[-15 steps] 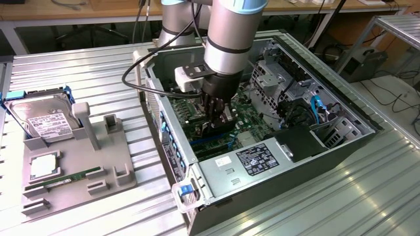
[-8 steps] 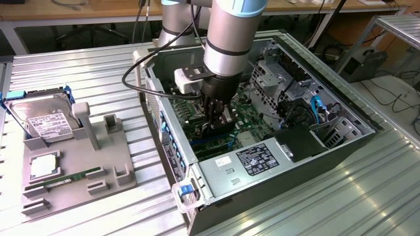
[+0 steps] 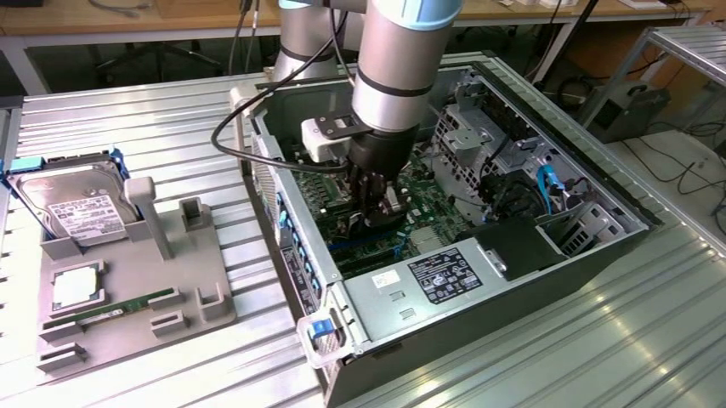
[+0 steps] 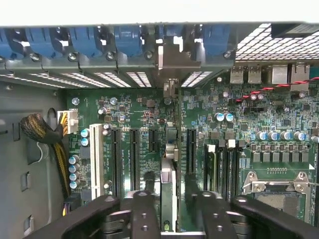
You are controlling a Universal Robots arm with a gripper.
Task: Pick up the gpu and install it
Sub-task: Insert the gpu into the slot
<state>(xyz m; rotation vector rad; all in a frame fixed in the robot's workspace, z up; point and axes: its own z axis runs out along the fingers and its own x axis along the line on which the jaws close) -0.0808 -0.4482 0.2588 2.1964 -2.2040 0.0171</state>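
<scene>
Inside the open computer case [image 3: 590, 255], the hand [image 4: 169, 209] straddles the upright gpu [image 4: 168, 184], fingers open on both sides of it over a motherboard slot.

Hard drive [image 3: 77, 208] — perhaps memory stick [image 3: 114, 308] — on holder [image 3: 170, 280].

**parts tallied around an open computer case**

one robot arm [image 3: 392, 59] with one gripper [image 3: 369, 197] reaches into one open computer case [image 3: 590, 246]. inside, one green motherboard [image 4: 279, 124] carries one gpu [image 4: 168, 184] standing edge-on among five long black expansion slots [image 4: 133, 159] and one white slot [image 4: 96, 159]. six blue clips [image 4: 127, 41] line the rear bracket row. on the tabletop [image 3: 136, 110], one grey holder [image 3: 136, 280] bears one hard drive [image 3: 80, 208], one processor chip [image 3: 77, 287] and one green memory stick [image 3: 114, 308].
</scene>
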